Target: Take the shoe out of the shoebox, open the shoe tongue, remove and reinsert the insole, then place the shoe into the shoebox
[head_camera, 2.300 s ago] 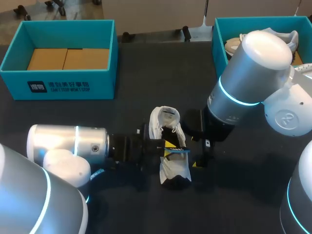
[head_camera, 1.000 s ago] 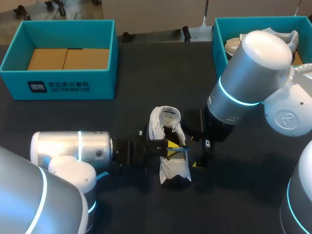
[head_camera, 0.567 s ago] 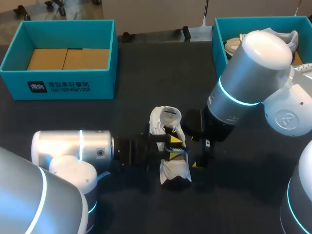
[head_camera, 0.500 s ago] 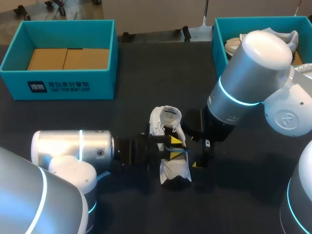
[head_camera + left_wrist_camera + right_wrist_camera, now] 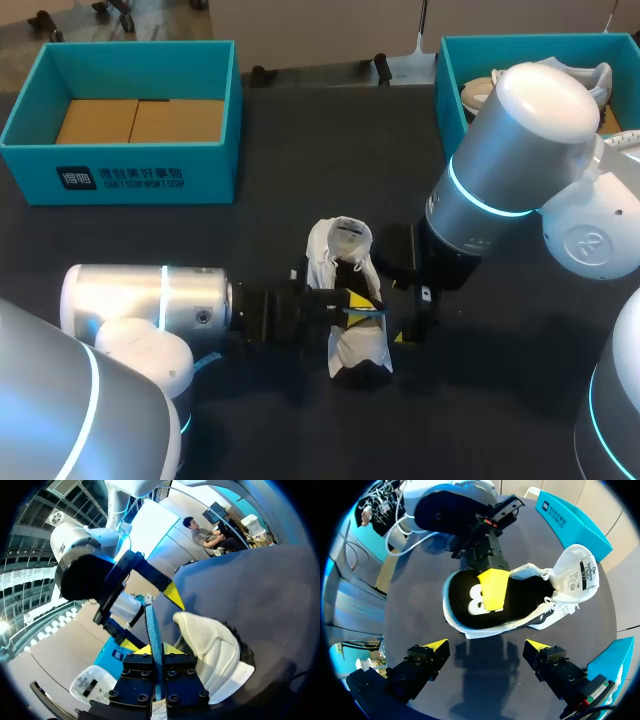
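White fabric sneaker (image 5: 357, 343) is out of the teal cardboard shoebox (image 5: 205, 175) and lies mid-counter (image 5: 300, 150) with its tongue (image 5: 580, 575) folded back, so the first two steps read as done. The left hand (image 5: 352, 297) is clenched on the black, blue-edged foam insole (image 5: 470, 600), held on edge at the sneaker's opening. The right hand (image 5: 486, 645) is released, fingers spread, just beside the sneaker. Cannot tell whether the insole is fully free of the sneaker; judged mid insole step, with reseating and return to the shoebox left.

Right shoebox (image 5: 447, 80) partly behind right arm (image 5: 520, 150)
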Available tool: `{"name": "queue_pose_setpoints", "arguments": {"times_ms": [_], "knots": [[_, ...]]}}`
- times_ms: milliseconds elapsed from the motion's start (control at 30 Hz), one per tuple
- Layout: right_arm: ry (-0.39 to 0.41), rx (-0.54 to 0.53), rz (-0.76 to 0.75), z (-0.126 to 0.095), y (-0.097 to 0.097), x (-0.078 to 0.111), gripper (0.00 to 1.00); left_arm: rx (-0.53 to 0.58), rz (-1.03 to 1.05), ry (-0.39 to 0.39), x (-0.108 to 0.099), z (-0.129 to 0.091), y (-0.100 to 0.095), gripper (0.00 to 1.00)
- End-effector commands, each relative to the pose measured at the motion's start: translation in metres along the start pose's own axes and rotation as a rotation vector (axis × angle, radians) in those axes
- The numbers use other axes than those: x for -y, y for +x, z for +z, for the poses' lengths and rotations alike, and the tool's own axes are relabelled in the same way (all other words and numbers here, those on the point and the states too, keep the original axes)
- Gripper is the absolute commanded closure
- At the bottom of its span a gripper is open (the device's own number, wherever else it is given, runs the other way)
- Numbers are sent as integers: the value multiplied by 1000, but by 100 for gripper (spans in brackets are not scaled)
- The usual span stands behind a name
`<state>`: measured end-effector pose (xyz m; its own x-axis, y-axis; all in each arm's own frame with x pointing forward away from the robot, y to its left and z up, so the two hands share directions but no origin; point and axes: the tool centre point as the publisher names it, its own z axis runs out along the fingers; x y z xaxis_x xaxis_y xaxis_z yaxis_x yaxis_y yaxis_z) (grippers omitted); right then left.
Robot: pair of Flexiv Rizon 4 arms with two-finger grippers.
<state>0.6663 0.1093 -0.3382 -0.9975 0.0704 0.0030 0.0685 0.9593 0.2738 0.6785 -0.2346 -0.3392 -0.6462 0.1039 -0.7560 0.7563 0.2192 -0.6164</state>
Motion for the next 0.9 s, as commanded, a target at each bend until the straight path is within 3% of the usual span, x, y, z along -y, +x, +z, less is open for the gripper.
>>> {"name": "queue_pose_setpoints", "arguments": {"times_ms": [33,300,333,433,533,767,900], "knots": [[2,2,1,1,1,-1,0,2,-20,-24,-16,6,0,100],[2,2,1,1,1,-1,0,6,-42,-29,-17,2,-3,100],[2,2,1,1,1,-1,0,6,-41,-28,-15,1,-3,86],[2,2,1,1,1,-1,0,2,-42,-17,-7,-3,-3,64],[2,2,1,1,1,-1,0,2,-43,-7,1,-8,-5,58],[2,2,1,1,1,-1,0,-1,-41,5,14,-12,-6,62],[2,2,1,1,1,-1,0,-22,-35,17,18,-11,-3,81]]}}
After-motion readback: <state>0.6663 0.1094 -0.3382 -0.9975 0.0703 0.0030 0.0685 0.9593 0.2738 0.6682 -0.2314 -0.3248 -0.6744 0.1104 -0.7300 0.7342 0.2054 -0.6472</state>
